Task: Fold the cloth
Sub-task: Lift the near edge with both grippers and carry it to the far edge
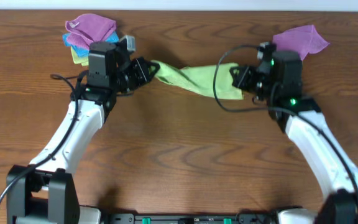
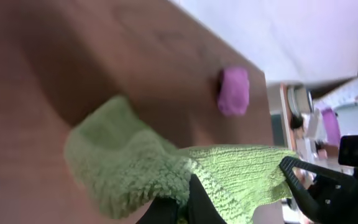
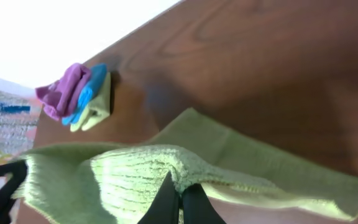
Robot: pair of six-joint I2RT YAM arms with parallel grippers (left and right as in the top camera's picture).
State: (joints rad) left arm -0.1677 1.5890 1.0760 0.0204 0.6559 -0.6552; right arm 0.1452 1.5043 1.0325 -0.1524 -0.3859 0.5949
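Note:
The lime-green cloth hangs stretched between my two grippers over the back half of the table, twisted and sagging in the middle. My left gripper is shut on its left end; in the left wrist view the black fingers pinch the fluffy cloth. My right gripper is shut on the right end; in the right wrist view the fingertips clamp a raised fold of the cloth, and the far edge trails on the wood.
A pile of purple, blue and yellow-green cloths lies at the back left behind my left arm. A lone purple cloth lies at the back right behind my right arm. The table's far edge runs close behind both.

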